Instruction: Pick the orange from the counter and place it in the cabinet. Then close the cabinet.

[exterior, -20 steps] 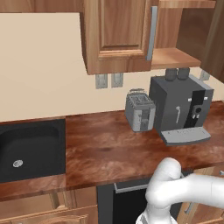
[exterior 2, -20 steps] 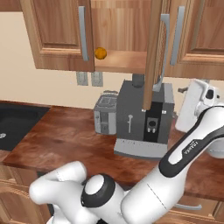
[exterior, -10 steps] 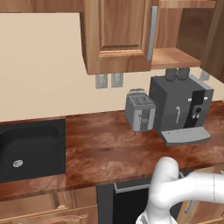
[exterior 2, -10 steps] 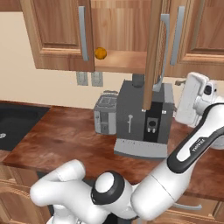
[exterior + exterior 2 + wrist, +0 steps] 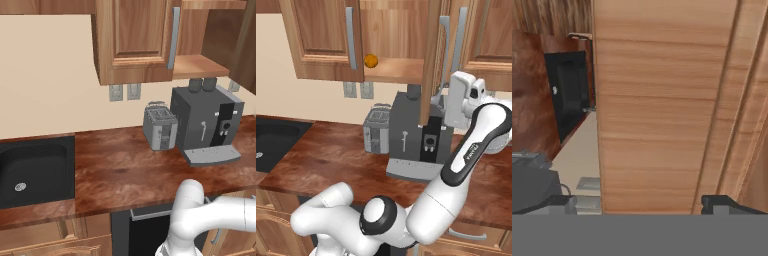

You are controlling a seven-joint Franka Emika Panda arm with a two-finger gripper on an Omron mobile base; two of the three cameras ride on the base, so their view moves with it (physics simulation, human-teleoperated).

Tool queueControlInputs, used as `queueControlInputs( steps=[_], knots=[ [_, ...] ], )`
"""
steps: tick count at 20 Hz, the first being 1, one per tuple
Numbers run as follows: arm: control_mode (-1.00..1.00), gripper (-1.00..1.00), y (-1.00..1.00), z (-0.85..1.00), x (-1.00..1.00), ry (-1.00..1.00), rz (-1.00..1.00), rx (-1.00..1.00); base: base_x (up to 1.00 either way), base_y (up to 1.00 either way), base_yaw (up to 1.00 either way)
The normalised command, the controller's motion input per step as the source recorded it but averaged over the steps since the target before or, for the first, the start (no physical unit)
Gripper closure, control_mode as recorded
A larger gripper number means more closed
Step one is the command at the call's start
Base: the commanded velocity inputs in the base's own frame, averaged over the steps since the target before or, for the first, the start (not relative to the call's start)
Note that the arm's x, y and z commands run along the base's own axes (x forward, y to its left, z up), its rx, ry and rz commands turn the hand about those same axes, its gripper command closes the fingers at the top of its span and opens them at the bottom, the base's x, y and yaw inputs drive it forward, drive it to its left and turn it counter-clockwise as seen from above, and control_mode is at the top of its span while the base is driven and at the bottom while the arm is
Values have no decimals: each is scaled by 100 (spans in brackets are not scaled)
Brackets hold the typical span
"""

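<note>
One door of the cabinet [image 5: 430, 65] stands ajar; my claw [image 5: 639, 207], spread wide, could slip off its panel, leaving the orange [image 5: 370, 61] exposed.

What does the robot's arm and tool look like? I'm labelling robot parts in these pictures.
The arm is glossy white with rounded segments, a dark band with small white lettering along the forearm, and a dark round joint cap low down. It ends in a blocky white hand. The tool has two small dark fingertips. No loose cables show.
</note>
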Motion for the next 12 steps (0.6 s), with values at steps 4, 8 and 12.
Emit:
queueControlInputs(
  steps=[4,8,12],
  knots=[
    [-100,-100,67,21,23,-18,0,-12,0,0,0],
    [-100,-100,60,21,41,-13,0,-11,0,0,0],
    [-100,-100,54,16,54,-11,-3,-9,0,0,0]
  ],
)
